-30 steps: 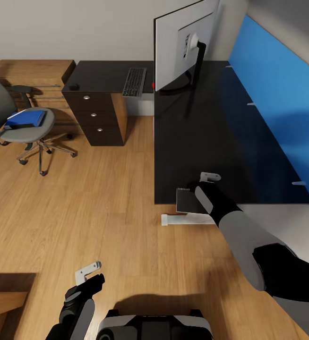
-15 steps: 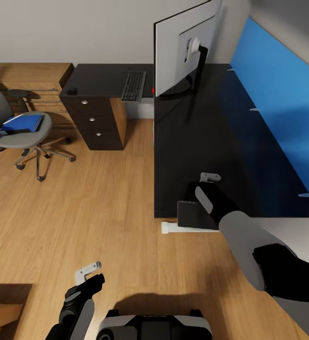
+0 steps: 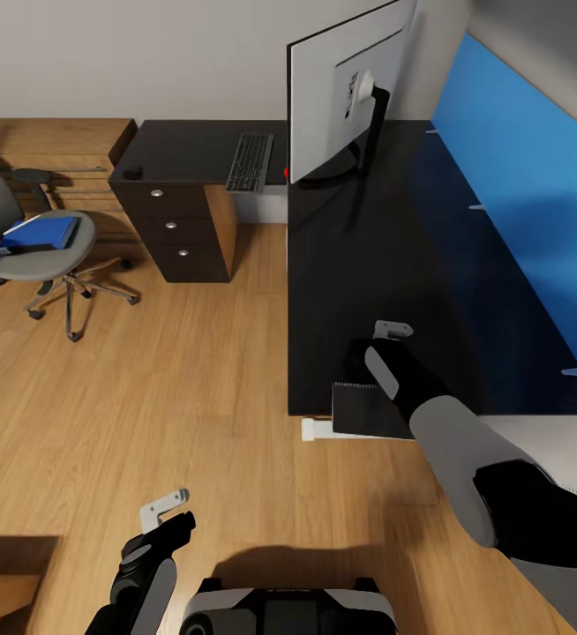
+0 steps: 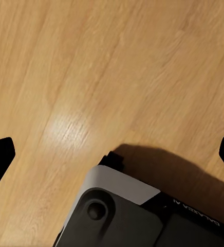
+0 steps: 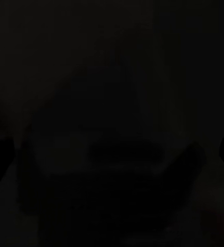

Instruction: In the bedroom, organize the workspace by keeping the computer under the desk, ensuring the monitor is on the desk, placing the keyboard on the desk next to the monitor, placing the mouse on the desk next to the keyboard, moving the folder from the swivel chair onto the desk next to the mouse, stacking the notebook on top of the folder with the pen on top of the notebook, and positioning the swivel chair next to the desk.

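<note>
The dark notebook (image 3: pixel 357 411) lies at the near edge of the black desk (image 3: pixel 385 256) and sticks out over it. My right gripper (image 3: pixel 378 349) hovers over the notebook's far end. Its fingertips sit wide apart in the dark right wrist view, so it is open. My left gripper (image 3: pixel 170 520) hangs open and empty over the wooden floor (image 4: pixel 117 67). At the desk's far end the monitor (image 3: pixel 346 88) stands upright, and the keyboard (image 3: pixel 250 161) lies beside it. The mouse (image 3: pixel 133 171) sits above the drawers. The blue folder (image 3: pixel 38 233) lies on the swivel chair (image 3: pixel 43 256) at the far left.
A dark drawer unit (image 3: pixel 172 234) with silver knobs stands under the desk's left wing. A blue wall panel (image 3: pixel 518 203) runs along the desk's right side. A light-wood shelving counter (image 3: pixel 55 141) stands behind the chair. The robot's base (image 4: pixel 143 216) is below the left gripper.
The whole view has shifted as the camera moved forward. The desk edge and notebook slid nearer in the picture. My right gripper now reaches further over the notebook.
</note>
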Tool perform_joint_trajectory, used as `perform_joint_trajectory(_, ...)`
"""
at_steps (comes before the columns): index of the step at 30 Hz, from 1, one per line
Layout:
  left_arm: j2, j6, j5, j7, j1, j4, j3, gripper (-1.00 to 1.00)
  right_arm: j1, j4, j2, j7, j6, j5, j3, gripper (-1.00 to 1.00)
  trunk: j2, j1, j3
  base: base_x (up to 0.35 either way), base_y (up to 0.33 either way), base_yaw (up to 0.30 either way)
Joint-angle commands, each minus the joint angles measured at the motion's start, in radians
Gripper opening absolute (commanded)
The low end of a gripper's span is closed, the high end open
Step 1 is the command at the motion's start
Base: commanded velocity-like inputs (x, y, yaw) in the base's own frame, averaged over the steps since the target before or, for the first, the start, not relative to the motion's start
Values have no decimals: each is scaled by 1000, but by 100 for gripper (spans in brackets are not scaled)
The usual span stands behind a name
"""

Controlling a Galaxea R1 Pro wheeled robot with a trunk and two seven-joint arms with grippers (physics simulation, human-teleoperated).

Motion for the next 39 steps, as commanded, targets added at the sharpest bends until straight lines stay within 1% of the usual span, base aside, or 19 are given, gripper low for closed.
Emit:
perform_joint_trajectory(1,0,2,9,9,0,-1,-1,100,6,-18,-2,-10,6,-11,7,100,-2,1,-1,1,0,0)
perform_joint_trajectory(3,0,2,9,9,0,-1,-1,100,21,-54,-4,-11,14,-11,6,100,-2,1,-1,1,0,0)
perform_joint_trajectory(5,0,2,9,9,0,-1,-1,100,45,-122,-10,-13,39,-11,6,100,-2,1,-1,0,0,0)
perform_joint_trajectory(6,0,2,9,9,0,-1,-1,100,64,-174,-15,-14,64,-11,6,100,-2,1,-1,0,0,0)
perform_joint_trajectory(7,0,2,9,9,0,0,-1,100,100,-256,-22,-14,103,-11,5,100,-2,1,-1,0,0,0)
perform_joint_trajectory(10,0,2,9,9,0,0,-1,100,146,-341,-26,-15,137,-11,5,100,-2,1,-1,0,0,0)
perform_joint_trajectory(15,0,2,9,9,0,0,-1,100,176,-390,-27,-15,155,-11,5,100,-2,1,-1,0,0,0)
perform_joint_trajectory(28,0,2,9,9,0,1,-1,100,188,-416,-29,-15,167,-11,5,100,-2,1,-1,0,0,0)
perform_joint_trajectory(29,0,1,8,9,0,1,-1,100,191,-432,-28,-15,184,-11,5,100,-2,1,-1,0,0,0)
perform_joint_trajectory(33,0,-1,7,10,0,1,-1,100,199,-462,-28,-15,203,-11,5,100,-2,1,-1,0,0,0)
perform_joint_trajectory(35,0,-2,6,11,0,1,-1,100,210,-489,-28,-15,210,-11,5,100,-2,1,-1,-51,0,0)
perform_joint_trajectory(36,0,-2,6,11,0,1,-1,100,231,-528,-28,-15,220,-11,5,100,-2,1,-1,-207,0,0)
perform_joint_trajectory(39,0,-2,7,11,0,1,-1,100,246,-561,-28,-15,230,-11,5,100,-2,1,-1,-254,0,0)
